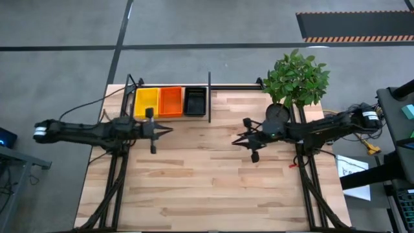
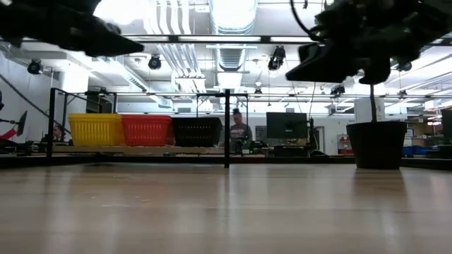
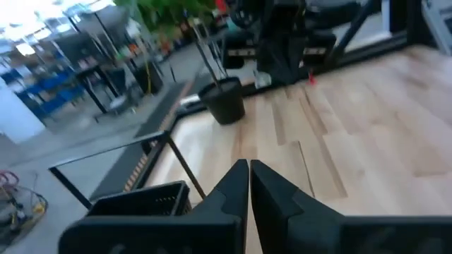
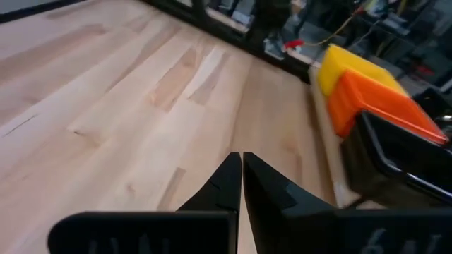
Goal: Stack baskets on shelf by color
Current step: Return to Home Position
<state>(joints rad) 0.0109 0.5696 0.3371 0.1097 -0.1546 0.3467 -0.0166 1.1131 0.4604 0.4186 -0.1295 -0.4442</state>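
Observation:
Three stacks of baskets stand side by side on the shelf [image 1: 169, 119] at the table's far left: yellow [image 1: 146, 102], orange [image 1: 171, 101] and black [image 1: 195, 101]. In the low view they rest by their bottoms on the light board: yellow [image 2: 95, 130], red-orange [image 2: 146, 130], black [image 2: 197, 131]. My left gripper [image 1: 169, 130] hovers just in front of the shelf, shut and empty [image 3: 248, 176]. My right gripper [image 1: 235, 141] hangs over the table's middle right, shut and empty [image 4: 241, 169]. The right wrist view shows the yellow [image 4: 349, 70], orange [image 4: 378, 106] and black basket [image 4: 402, 159].
A potted plant [image 1: 294, 81] in a black pot [image 2: 376, 144] stands at the table's far right, close behind my right arm. The shelf's upright black post [image 1: 209, 97] rises beside the black basket. Bare wooden tabletop [image 1: 207, 188] stretches across the near half.

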